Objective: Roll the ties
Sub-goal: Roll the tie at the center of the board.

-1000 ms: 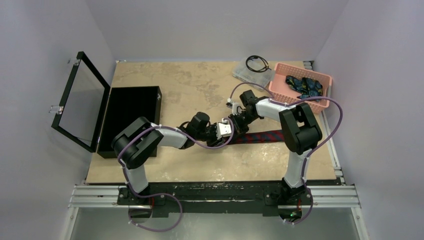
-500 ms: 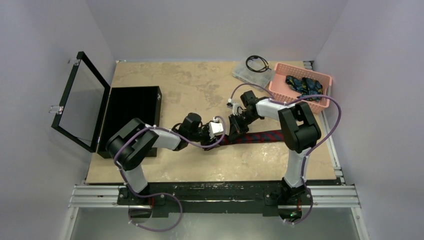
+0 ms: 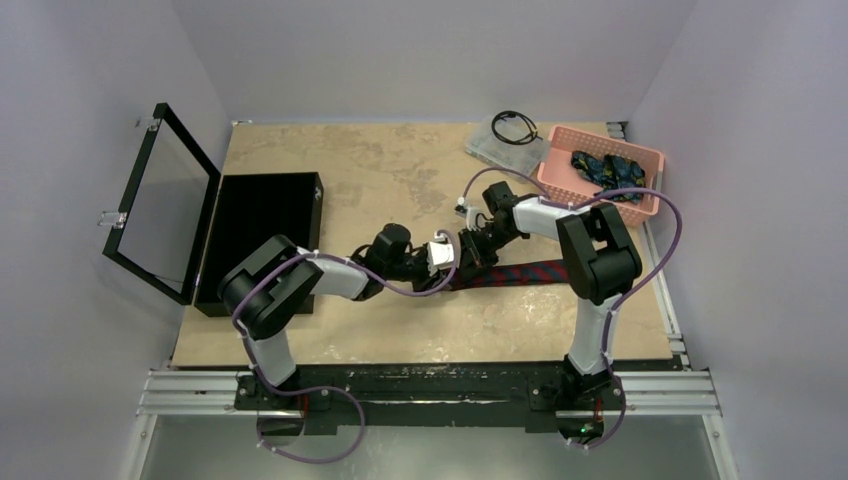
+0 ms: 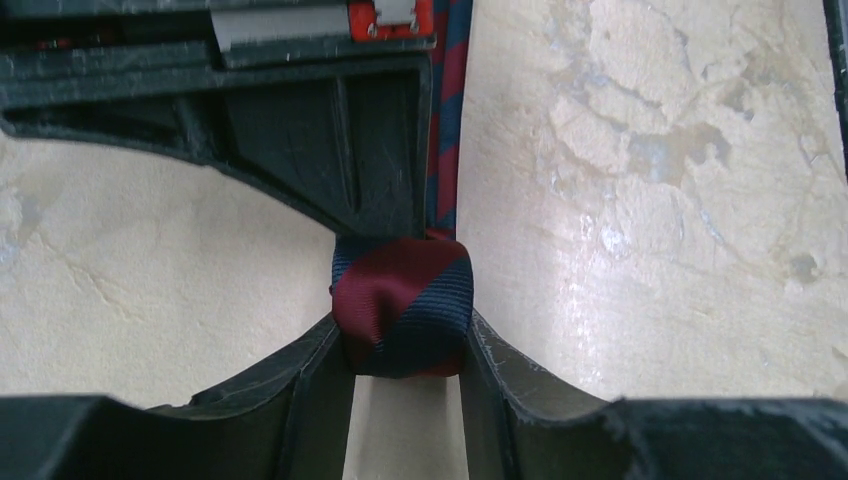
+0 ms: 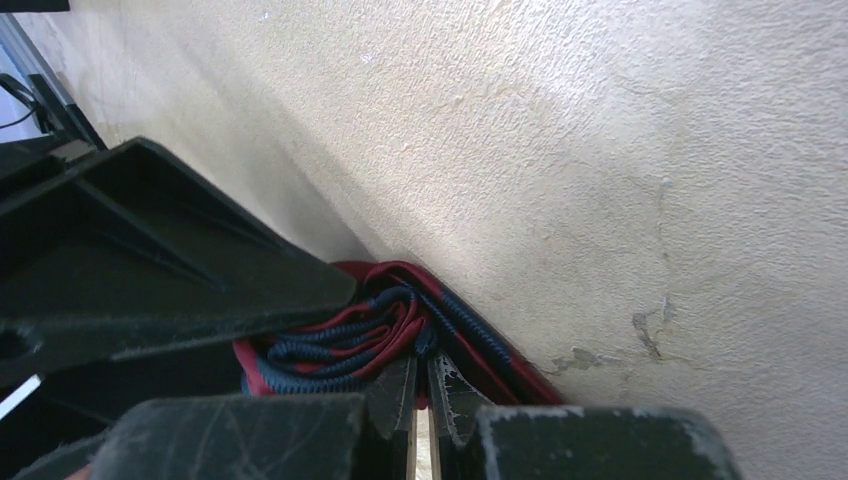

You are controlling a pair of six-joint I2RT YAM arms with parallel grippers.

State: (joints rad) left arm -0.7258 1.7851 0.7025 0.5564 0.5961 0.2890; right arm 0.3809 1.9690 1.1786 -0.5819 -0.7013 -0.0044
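Two holds, maroon tie (image 4: 400,290): left gripper (image 4: 403,340) clamped on roll between jaws, likely against unwinding; right gripper (image 5: 421,380) pinching folds at tips.

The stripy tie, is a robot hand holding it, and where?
Yes, both. The left gripper squeezes the maroon tie by its rolled end; the right gripper pinches its folded layers.

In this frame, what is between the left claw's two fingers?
The rolled end of the maroon tie, touched by both fingers of the left claw; its unrolled length runs on beyond. The left wrist view shows it.
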